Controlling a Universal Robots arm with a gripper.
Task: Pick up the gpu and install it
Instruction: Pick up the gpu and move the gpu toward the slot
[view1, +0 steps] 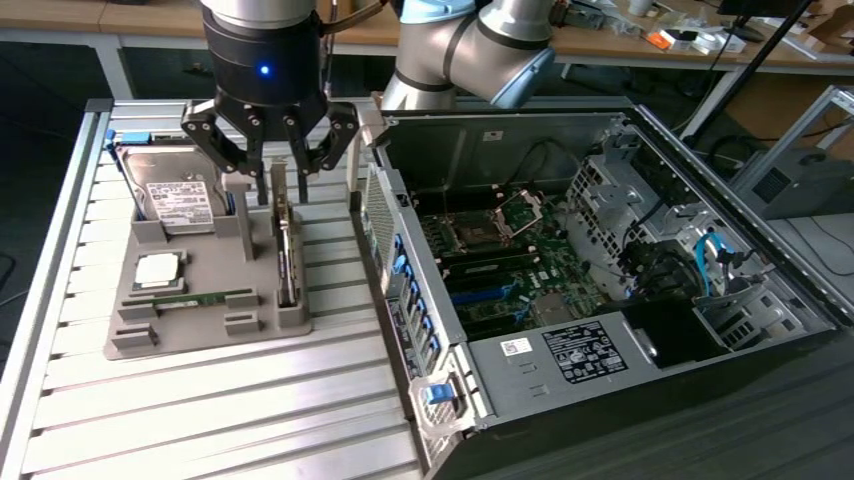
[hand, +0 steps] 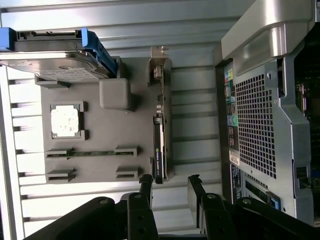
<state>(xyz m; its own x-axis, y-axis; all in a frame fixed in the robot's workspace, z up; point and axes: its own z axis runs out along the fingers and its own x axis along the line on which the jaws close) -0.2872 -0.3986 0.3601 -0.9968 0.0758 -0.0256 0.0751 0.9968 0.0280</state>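
From the exterior view's left we pass the hard drive (view1: 180, 200) in the grey tray (view1: 180, 335) on the tabletop (view1: 200, 410). Next comes the gpu (view1: 284, 255), standing on edge in the slot nearest the open computer case (view1: 601, 250). Our end effector (view1: 274, 172) hangs released, fingers spread, directly over the card's nearer part. The card's long axis runs from there away from the camera.

The jaws stand open, and the gap between them is free over the upright gpu (view1: 284, 245). On one side of the jaws, the hard drive (view1: 180, 195) and a grey block (hand: 115, 93) stand close. On the other side, the computer case wall (view1: 380, 210) is near.
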